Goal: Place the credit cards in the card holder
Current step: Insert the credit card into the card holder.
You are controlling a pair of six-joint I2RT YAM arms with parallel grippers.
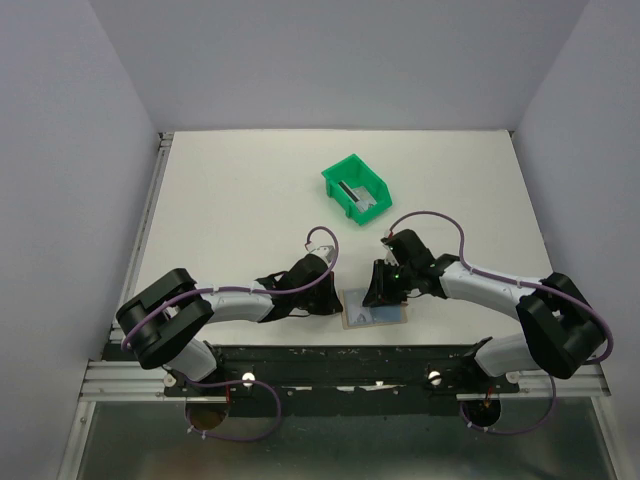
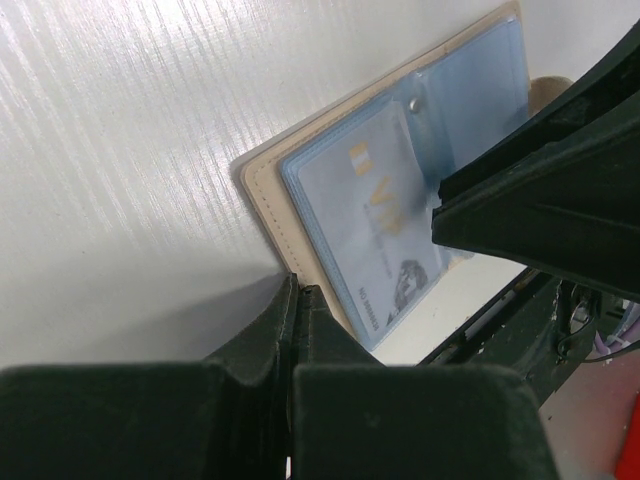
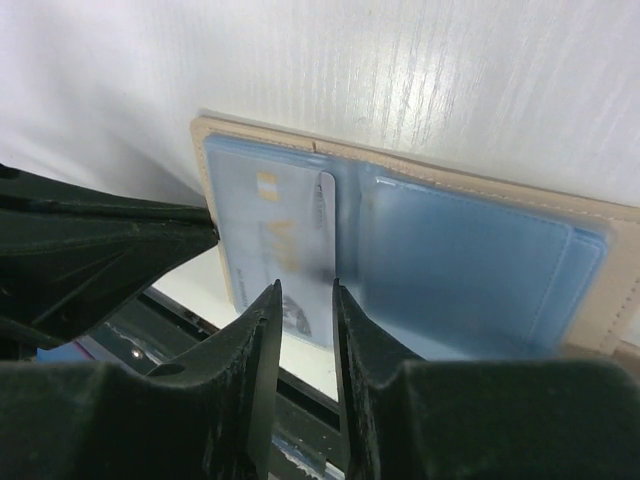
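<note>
Open card holder [image 3: 450, 180] lies flat at the near edge of the table [image 1: 240, 200], between my two pincers. One credit card [image 3: 290, 230] sits in its left pocket under the pale blue plastic, its near end poking out. My right gripper [image 3: 305, 292] is at a narrow gap just over that near end, with nothing clamped. Can't tell if it touches. My left gripper [image 2: 297, 300] is closed on the holder's tan left edge. A second card [image 1: 362, 193] lies in the green bin [image 1: 335, 180], well apart, farther back.
</note>
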